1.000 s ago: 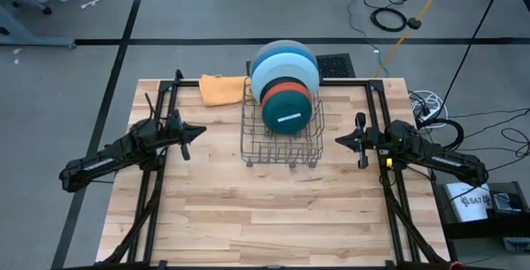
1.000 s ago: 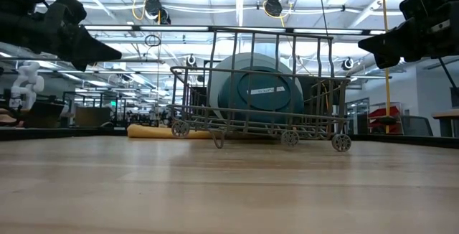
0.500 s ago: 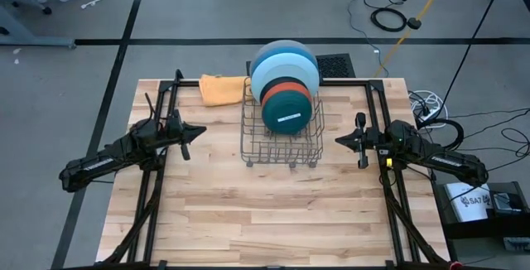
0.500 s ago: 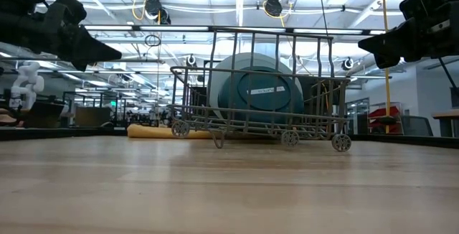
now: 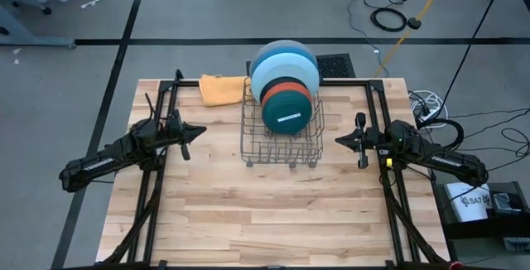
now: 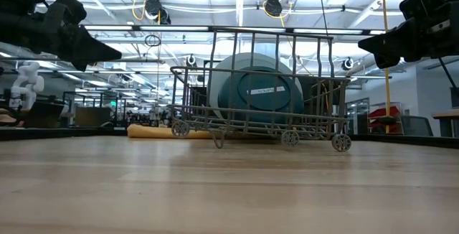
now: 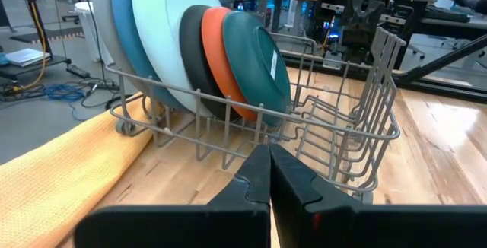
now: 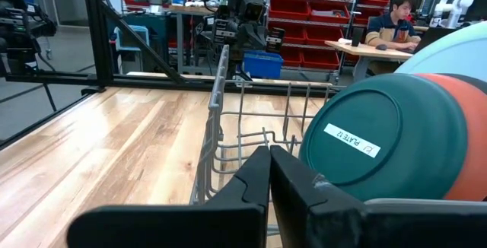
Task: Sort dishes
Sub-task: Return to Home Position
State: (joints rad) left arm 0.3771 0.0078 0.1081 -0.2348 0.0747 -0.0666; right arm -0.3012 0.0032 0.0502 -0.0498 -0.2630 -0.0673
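Observation:
Several plates stand on edge in the wire rack (image 5: 281, 142), one behind the other. Nearest is the dark teal plate (image 5: 286, 112) with a white sticker, then the orange plate (image 5: 285, 89), a dark plate (image 7: 192, 50), the light blue plate (image 5: 286, 69) and a grey one (image 5: 277, 48) farthest back. My left gripper (image 5: 192, 131) hovers to the left of the rack, shut and empty. My right gripper (image 5: 342, 140) hovers to the right of the rack, shut and empty. In the wrist views each gripper (image 7: 268, 173) (image 8: 268, 173) points level at the rack.
An orange cloth (image 5: 222, 89) lies at the table's far edge, left of the rack. Bare wooden table (image 5: 265, 212) stretches between the rack and the near edge. A person sits at a desk (image 8: 396, 21) in the room beyond.

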